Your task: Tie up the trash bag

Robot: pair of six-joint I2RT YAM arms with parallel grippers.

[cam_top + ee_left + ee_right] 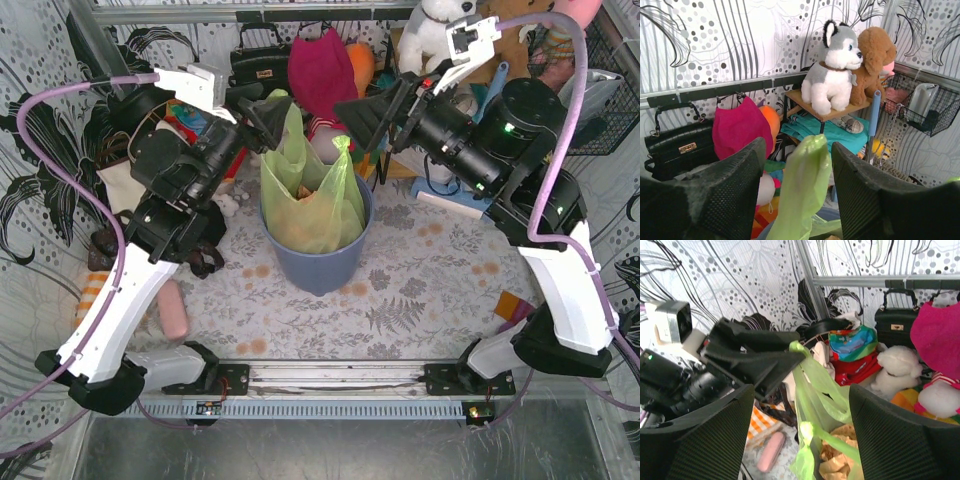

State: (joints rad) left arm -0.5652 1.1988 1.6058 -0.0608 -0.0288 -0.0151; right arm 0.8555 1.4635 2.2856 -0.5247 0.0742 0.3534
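The light-green trash bag [310,205] sits in a blue-grey bin [318,262], with crumpled orange-tan paper [840,460] inside. Two bag handles stand upright above the rim. My left gripper [272,118] is open beside the taller left handle. In the left wrist view that handle [802,180] rises loosely between the spread jaws of the left gripper [799,150], pinched by neither. My right gripper [362,118] hovers open by the shorter right handle. The right wrist view shows the right gripper [801,395] wide open, with green handles [815,380] slack between its fingers and the left gripper [760,360] beyond.
A pink case [175,310] lies on the floral tablecloth at the left. Behind the bin are a black handbag [258,60], a magenta cloth [322,70] and plush toys [832,65] on a small shelf. A wire basket [610,90] hangs at the far right.
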